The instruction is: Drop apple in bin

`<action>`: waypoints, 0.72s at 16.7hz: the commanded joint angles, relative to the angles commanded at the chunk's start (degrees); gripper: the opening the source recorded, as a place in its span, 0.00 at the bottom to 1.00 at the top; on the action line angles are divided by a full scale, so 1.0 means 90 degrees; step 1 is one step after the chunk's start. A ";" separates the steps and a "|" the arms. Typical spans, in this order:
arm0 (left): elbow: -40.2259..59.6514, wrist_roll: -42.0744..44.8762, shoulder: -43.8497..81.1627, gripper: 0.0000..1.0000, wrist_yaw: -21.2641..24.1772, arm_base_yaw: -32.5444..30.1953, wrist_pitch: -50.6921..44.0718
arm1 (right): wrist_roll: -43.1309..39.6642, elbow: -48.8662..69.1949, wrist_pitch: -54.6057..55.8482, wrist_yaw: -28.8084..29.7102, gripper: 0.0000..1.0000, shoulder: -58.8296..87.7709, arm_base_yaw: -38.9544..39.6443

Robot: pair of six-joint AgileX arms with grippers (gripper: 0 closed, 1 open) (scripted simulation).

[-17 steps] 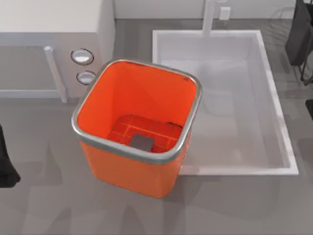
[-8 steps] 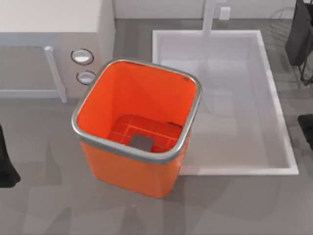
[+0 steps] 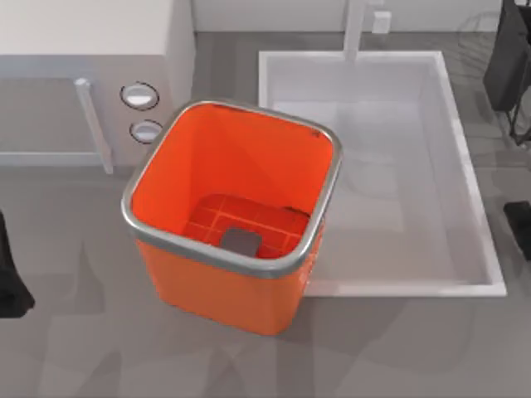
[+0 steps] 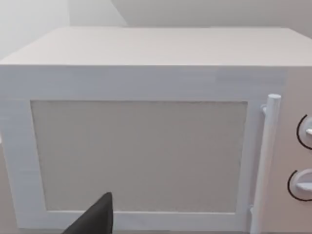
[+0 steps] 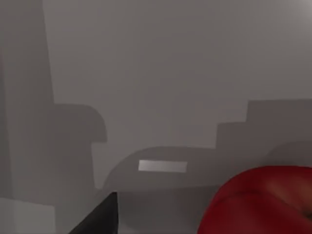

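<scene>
- We work at a grey countertop [image 3: 75,348], with a white rectangular sink basin [image 3: 390,174] sunk into it toward the right and a white box-shaped microwave oven [image 3: 83,75] at the far left.
- The large bright orange square plastic bin [image 3: 224,290] with rounded corners and a silver metal rim stands upright near the middle of the counter, just beside the basin's left edge and in front of the oven's two round knobs [image 3: 139,96].
- The bin's gridded orange floor carries a grey square [image 3: 241,241]; nothing else lies inside it.
- Our left arm [image 3: 10,282] sits at the left edge of the top view, well apart from the bin. Its wrist view faces the oven's pale door, with its upright white handle [image 4: 265,161], and one dark fingertip [image 4: 95,219] shows low in that view; we cannot tell whether the left fingers are spread or pressed together.
- Our right arm [image 3: 521,217] shows as a dark shape at the right edge of the top view, beside the basin's right rim.
- In the right wrist view the small round glossy red apple [image 5: 261,202] sits close against the camera, opposite a dark fingertip [image 5: 97,217], over plain grey surface; we cannot tell whether the right fingers pinch the apple.
</scene>
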 joint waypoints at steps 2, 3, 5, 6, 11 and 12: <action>0.0000 0.0000 0.0000 1.00 0.0000 0.0000 0.0000 | 0.0000 0.0000 0.0000 0.0000 0.70 0.0000 0.0000; 0.0000 0.0000 0.0000 1.00 0.0000 0.0000 0.0000 | 0.0000 0.0000 0.0000 0.0000 0.62 0.0000 0.0000; 0.0000 0.0000 0.0000 1.00 0.0000 0.0000 0.0000 | 0.0000 0.0000 0.0000 0.0000 0.47 0.0000 0.0000; 0.0000 0.0000 0.0000 1.00 0.0000 0.0000 0.0000 | 0.0000 0.0000 0.0000 0.0000 0.40 0.0000 0.0000; 0.0000 0.0000 0.0000 1.00 0.0000 0.0000 0.0000 | 0.0000 0.0000 0.0000 0.0000 0.02 0.0000 0.0000; 0.0000 0.0000 0.0000 1.00 0.0000 0.0000 0.0000 | 0.0000 0.0000 0.0000 0.0000 0.00 0.0000 0.0000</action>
